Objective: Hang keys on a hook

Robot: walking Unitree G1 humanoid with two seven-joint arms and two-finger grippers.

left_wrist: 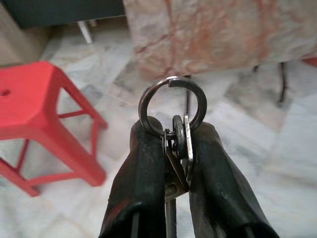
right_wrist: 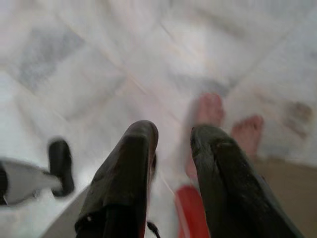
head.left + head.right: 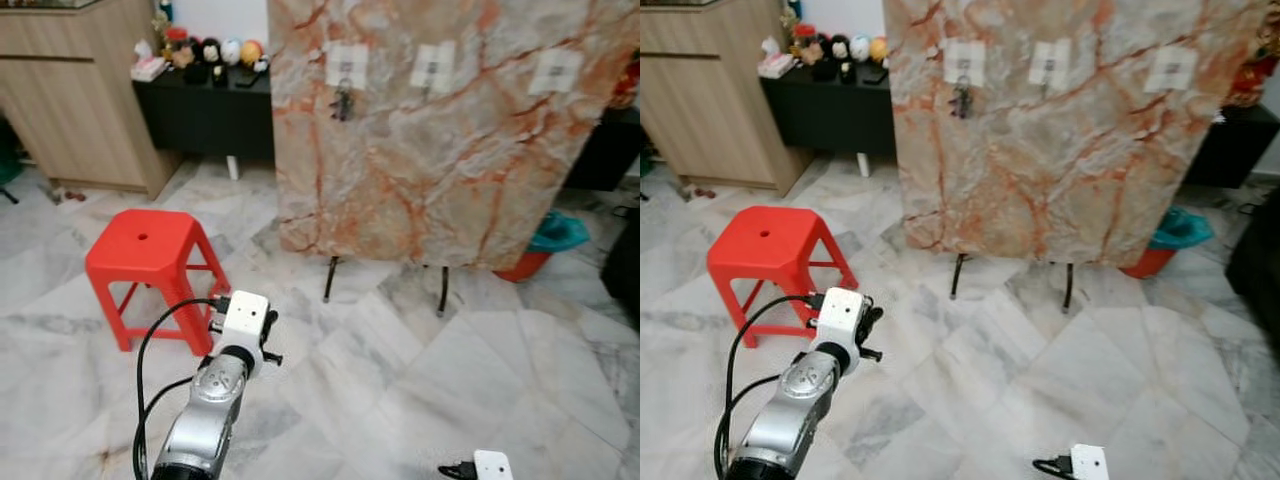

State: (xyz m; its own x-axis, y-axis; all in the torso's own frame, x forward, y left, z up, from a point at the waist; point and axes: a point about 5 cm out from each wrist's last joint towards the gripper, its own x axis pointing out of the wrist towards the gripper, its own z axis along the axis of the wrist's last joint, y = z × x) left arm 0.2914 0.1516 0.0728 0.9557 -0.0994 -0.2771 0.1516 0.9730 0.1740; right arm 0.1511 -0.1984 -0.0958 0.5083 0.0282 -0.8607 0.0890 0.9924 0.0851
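Note:
My left gripper (image 1: 176, 130) is shut on a bunch of keys (image 1: 177, 148). Its round metal key ring (image 1: 172, 105) sticks up past the fingertips. In the head views the left arm (image 3: 228, 372) is raised low in front of me, well short of the marble board (image 3: 440, 150). The board carries three white hook pads (image 3: 432, 65) along its top. Another bunch of keys (image 3: 342, 100) hangs from the leftmost pad (image 3: 346, 64). My right gripper (image 2: 173, 136) hangs low over the floor, its fingers slightly apart with nothing between them.
A red plastic stool (image 3: 145, 250) stands to the left of my arm. The board rests on thin black legs (image 3: 330, 278). Behind are a wooden cabinet (image 3: 70, 90), a black shelf with toys (image 3: 205, 110) and a red bin with a teal bag in it. A person's bare feet (image 2: 228, 124) show near my right gripper.

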